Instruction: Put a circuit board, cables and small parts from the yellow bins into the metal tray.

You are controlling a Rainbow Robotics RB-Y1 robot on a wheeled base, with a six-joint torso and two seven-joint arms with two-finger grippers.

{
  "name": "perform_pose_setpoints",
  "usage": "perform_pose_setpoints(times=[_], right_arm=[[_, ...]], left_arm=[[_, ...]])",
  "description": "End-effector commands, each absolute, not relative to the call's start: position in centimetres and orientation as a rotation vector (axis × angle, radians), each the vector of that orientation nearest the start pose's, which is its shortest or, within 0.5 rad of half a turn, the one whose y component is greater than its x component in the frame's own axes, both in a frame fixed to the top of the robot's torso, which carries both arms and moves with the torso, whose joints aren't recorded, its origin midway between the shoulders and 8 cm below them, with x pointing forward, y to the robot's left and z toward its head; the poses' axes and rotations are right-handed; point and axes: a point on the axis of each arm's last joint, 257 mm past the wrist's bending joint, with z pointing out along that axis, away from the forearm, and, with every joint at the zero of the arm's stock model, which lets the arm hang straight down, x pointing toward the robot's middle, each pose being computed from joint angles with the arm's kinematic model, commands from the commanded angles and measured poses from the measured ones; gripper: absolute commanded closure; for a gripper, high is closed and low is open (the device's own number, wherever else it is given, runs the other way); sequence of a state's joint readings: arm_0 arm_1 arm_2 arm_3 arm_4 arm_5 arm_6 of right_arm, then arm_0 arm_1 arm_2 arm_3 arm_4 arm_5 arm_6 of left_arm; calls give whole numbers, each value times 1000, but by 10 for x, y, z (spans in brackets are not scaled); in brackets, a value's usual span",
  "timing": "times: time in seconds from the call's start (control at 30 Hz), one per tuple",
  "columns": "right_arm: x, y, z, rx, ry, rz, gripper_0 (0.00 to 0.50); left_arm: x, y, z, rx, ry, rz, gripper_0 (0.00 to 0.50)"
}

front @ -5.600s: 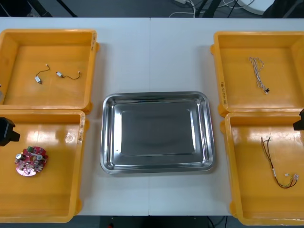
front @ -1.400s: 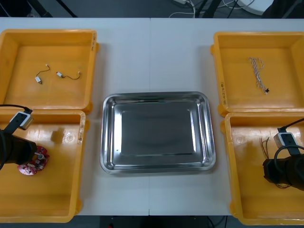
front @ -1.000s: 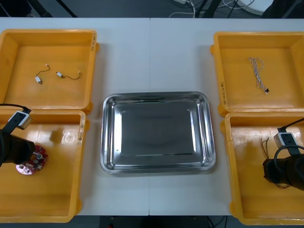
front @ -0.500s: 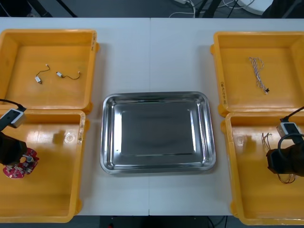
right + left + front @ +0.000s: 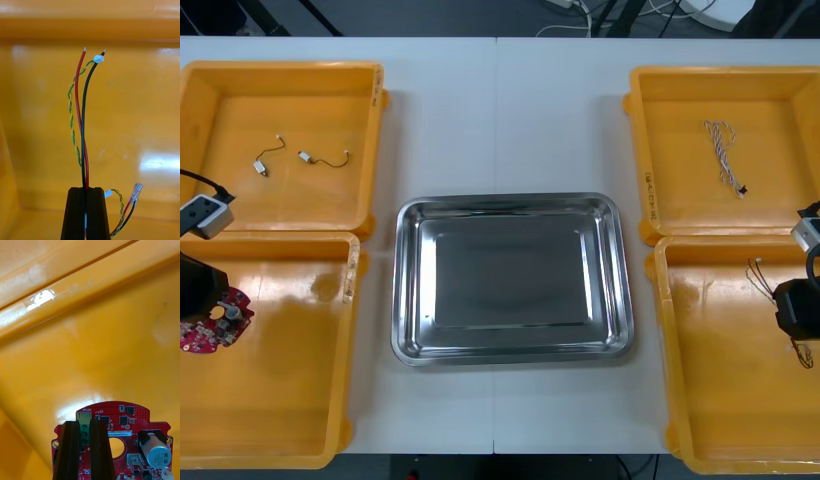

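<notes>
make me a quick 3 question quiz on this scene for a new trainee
1. True or false: something already lies in the metal tray.
2. Pick one: the left gripper is shut on
A) the round red circuit board
B) a twisted blue and white cable
C) nothing
3. Short answer: which gripper is shut on the cables?

Key
1. False, the tray is bare.
2. A
3. The right gripper, over the near bin on the right.
</notes>
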State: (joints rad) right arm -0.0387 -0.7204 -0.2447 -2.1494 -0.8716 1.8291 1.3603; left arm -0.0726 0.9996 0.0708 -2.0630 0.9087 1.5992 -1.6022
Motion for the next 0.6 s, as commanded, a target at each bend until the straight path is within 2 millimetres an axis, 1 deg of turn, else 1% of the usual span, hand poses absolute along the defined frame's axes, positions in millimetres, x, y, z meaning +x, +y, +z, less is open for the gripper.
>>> perform_pose_setpoints(times=[0.03,0.07,0.13,0.27,0.33,0.37,0.43,0.53,0.6], right_arm=[[354,-366,-181,-105,2726,54,500],[353,-367,-179,-107,2728,53,500],[351,-371,-170,-116,2725,45,500],[352,-375,-154,-131,2713,37,500],[357,-374,-141,-139,2685,45,500],[359,-374,-138,-143,2677,43,500],[367,-369,-126,-162,2646,42,500],[373,-360,-114,-201,2611,41,500],[375,-354,-111,-237,2603,32,500]], left_arm=[[392,385,-171,593,2627,256,500],[392,384,-169,588,2628,260,500],[391,376,-160,572,2629,249,500],[388,364,-150,552,2635,226,500],[387,355,-147,539,2633,203,500],[386,353,-146,533,2632,199,500],[387,342,-144,526,2624,185,500],[388,332,-142,502,2623,172,500],[389,323,-141,495,2618,158,500]])
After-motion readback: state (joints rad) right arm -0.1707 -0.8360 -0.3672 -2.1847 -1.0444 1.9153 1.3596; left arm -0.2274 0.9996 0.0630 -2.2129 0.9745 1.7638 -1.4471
